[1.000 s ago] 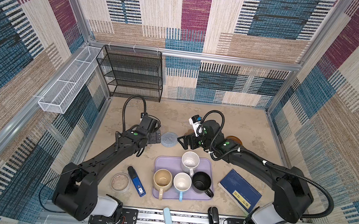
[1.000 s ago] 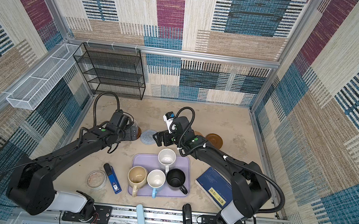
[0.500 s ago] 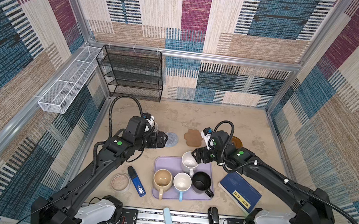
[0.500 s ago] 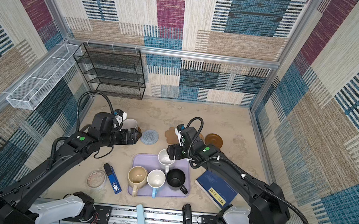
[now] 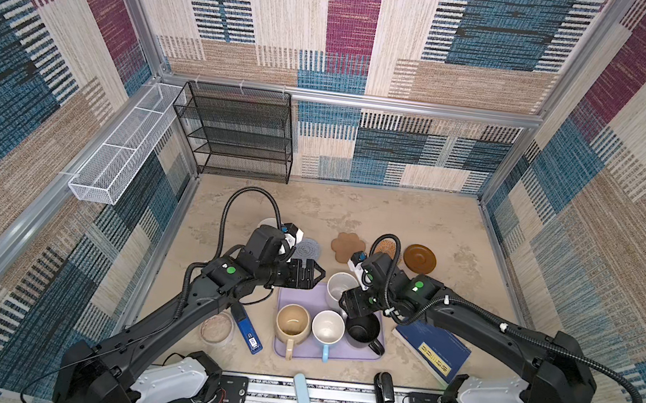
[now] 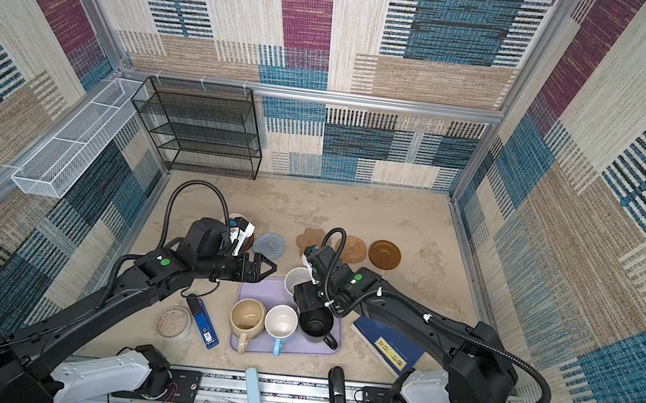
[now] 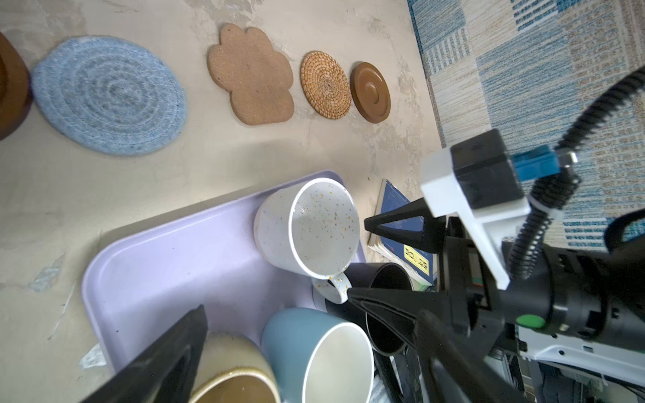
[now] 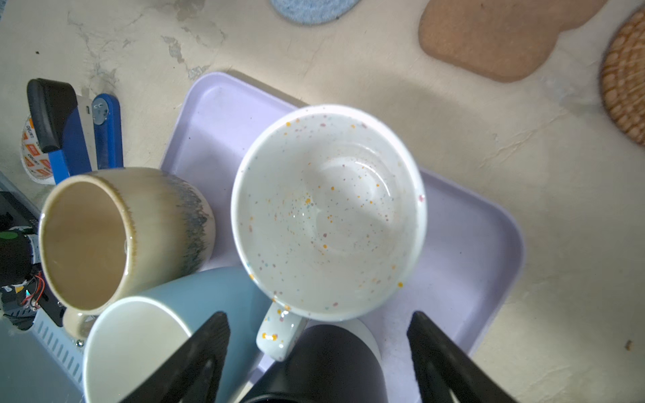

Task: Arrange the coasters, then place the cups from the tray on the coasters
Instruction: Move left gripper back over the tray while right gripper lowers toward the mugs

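Observation:
The lavender tray (image 5: 336, 355) holds a white speckled cup (image 5: 339, 290), a beige cup (image 5: 292, 320), a light blue cup (image 5: 327, 328) and a black cup (image 5: 364, 329). Behind it the coasters lie in a row: pale blue (image 5: 308, 247), flower-shaped (image 5: 347, 246), rattan (image 5: 391, 248) and a brown disc (image 5: 420, 258). Another brown disc (image 6: 248, 240) carries a pale cup (image 5: 268, 222), mostly hidden by my left wrist. My left gripper (image 5: 314, 272) hangs open over the tray's far left corner. My right gripper (image 8: 318, 315) is open, its jaws either side of the black cup (image 8: 314, 363) and the white cup's handle.
A dark blue book (image 5: 435, 350) lies right of the tray. A blue stapler (image 5: 249, 329) and a clear dish (image 5: 217, 327) lie to its left. A black wire rack (image 5: 243, 134) stands at the back left, with a white mesh basket (image 5: 122, 153) on the left wall.
Both arms drew back from the coaster row to the tray. The left gripper left the pale cup on the brown disc. The right gripper came over the white and black cups, its jaws narrowing slightly.

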Robot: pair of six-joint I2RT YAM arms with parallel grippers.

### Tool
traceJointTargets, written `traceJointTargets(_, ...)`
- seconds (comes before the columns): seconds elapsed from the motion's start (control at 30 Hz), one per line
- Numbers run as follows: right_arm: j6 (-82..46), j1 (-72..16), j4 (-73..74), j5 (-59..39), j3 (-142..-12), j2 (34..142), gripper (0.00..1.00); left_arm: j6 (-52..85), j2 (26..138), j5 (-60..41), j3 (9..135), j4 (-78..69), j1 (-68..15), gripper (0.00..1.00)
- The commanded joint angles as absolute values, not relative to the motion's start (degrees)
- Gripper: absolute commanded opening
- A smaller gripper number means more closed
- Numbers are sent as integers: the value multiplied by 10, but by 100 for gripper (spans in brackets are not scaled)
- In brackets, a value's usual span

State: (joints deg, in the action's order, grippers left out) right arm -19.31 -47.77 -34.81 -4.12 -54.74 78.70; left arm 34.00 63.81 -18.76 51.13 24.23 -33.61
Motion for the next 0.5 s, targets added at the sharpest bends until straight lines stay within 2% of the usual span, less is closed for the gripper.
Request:
traceJointTargets(0.0, -204, -482, -331, -29, -546, 797, 81, 356, 644, -184, 505, 209, -342, 96)
traceJointTargets(0.47, -209, -482, -291, -3, -537, 825, 68, 376, 678, -169, 491, 172, -350, 95)
